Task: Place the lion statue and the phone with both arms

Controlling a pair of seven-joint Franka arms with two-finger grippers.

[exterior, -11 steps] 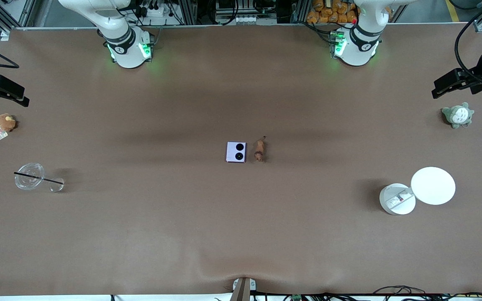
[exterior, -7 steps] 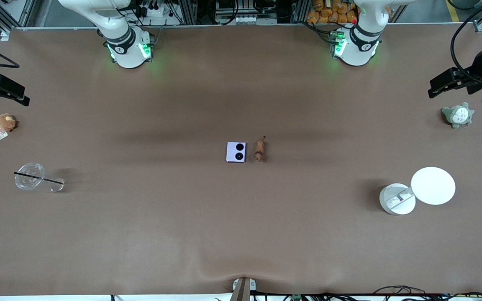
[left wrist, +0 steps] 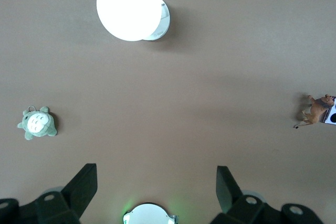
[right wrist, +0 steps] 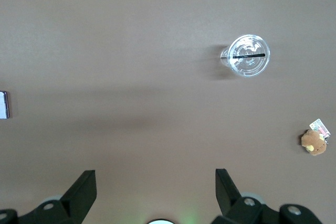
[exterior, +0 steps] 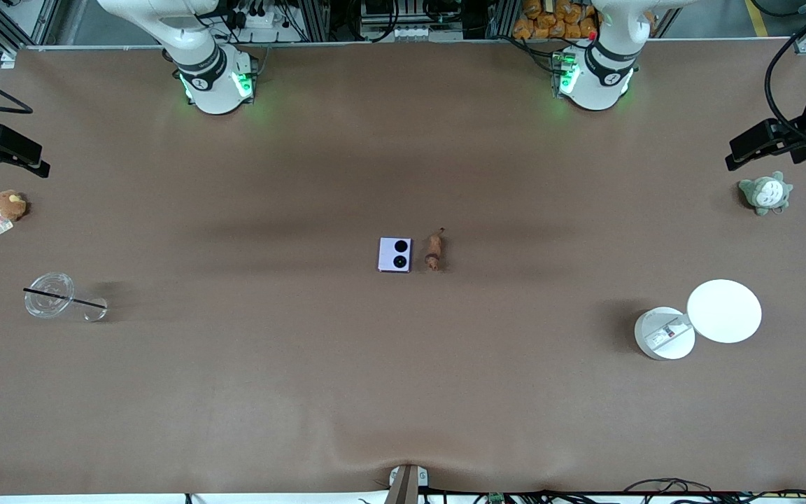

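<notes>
Pale lavender, the phone point(exterior: 394, 254) lies flat in the middle of the brown table point(exterior: 403, 392), with the lion statue point(exterior: 434, 252) just beside it toward the left arm's end (darker head nearer the front camera, thin tail pointing away). The left gripper point(left wrist: 156, 187) hangs high over the table near the grey-green plush point(exterior: 765, 193), fingers spread wide and holding nothing. The right gripper point(right wrist: 155, 188) hangs over the table at its own end, above the brown plush point(exterior: 9, 205), equally wide open and empty. A clear cup point(exterior: 49, 295) and a white container point(exterior: 665, 334) stand well apart from both
</notes>
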